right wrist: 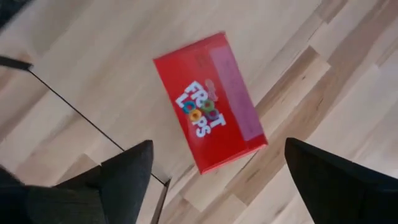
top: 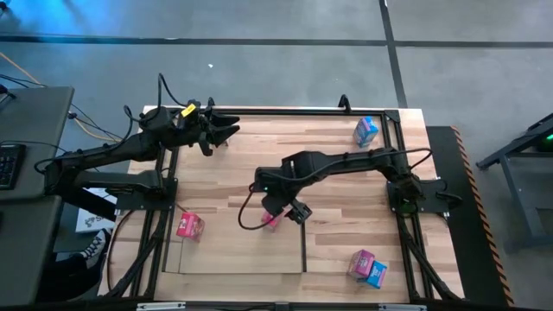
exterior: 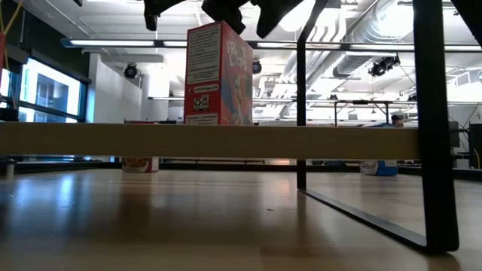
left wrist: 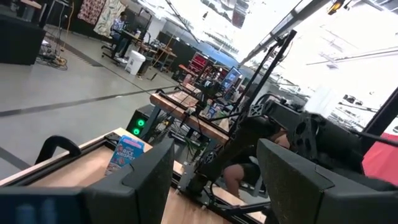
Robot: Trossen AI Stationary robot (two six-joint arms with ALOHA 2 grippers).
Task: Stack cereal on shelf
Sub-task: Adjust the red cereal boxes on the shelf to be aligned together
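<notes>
The right gripper (top: 289,210) hung directly above the red cereal box (right wrist: 210,102), which stood on the shelf (top: 242,250) near its dark divider. Its fingers (right wrist: 124,171) were spread wide and held nothing; the box's long axis ran obliquely between them. The left gripper (top: 226,131), open and empty, waited at the worktop's far edge.

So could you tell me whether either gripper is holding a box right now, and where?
Nothing is held. The right gripper is open above the red box, fingers clear of it. The left gripper is open and empty at the table's far left.
</notes>
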